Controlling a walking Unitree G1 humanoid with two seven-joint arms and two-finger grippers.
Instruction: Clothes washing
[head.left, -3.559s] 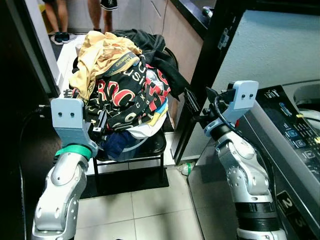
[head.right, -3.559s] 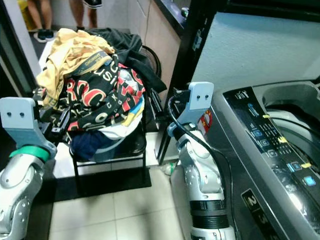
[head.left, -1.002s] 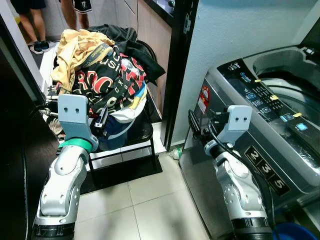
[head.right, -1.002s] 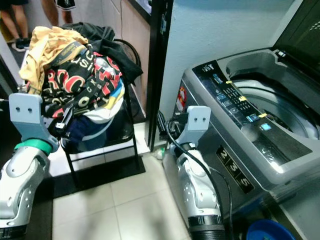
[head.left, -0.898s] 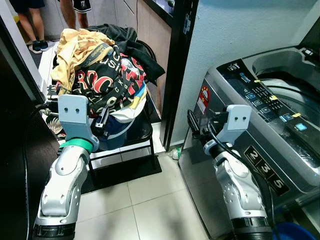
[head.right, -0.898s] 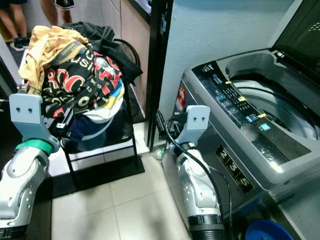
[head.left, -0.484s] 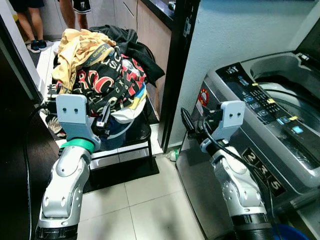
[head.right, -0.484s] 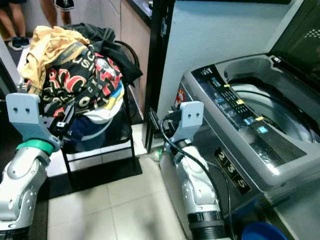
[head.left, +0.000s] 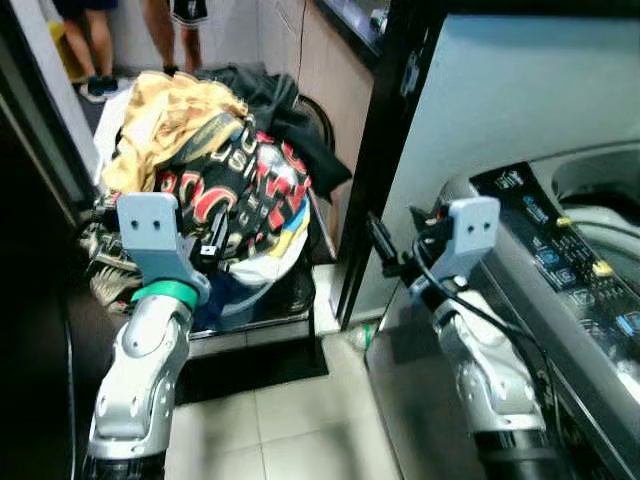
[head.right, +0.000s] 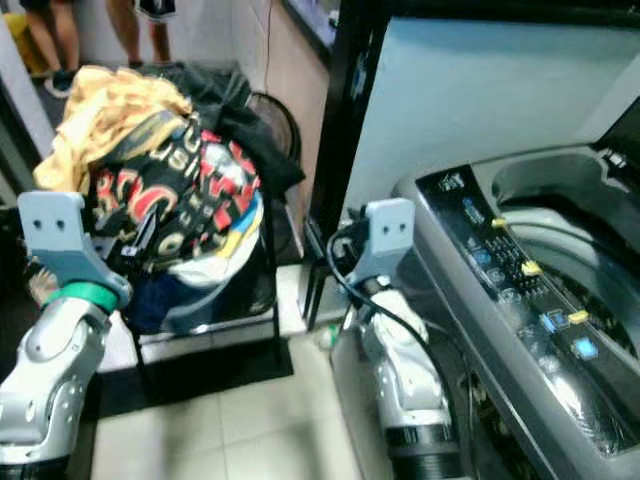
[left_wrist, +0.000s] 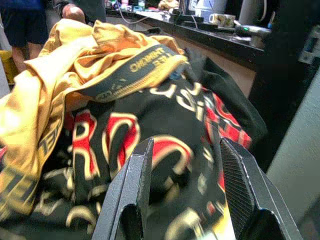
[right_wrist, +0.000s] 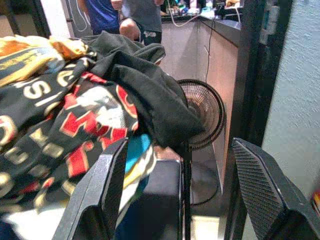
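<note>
Both claws (left_wrist: 182, 195) (right_wrist: 185, 200) open, facing clothes pile (head.left: 215, 190) w/ washer (head.right: 530, 290) beside.

- Left gripper (left_wrist: 182, 200): arm raised, forearm upright, fingers spread, holding nothing.
- Right gripper (right_wrist: 177, 200): arm raised likewise, fingers wide apart, holding nothing.

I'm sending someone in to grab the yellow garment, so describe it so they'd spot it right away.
Left of the washing machine stands a black chair heaped with laundry. The yellow garment lies on top of the heap at its far left. Unlike the black, red-lettered shirt beneath it and the plain black garment beside it, it is mustard yellow with a dark lettered band.
</note>
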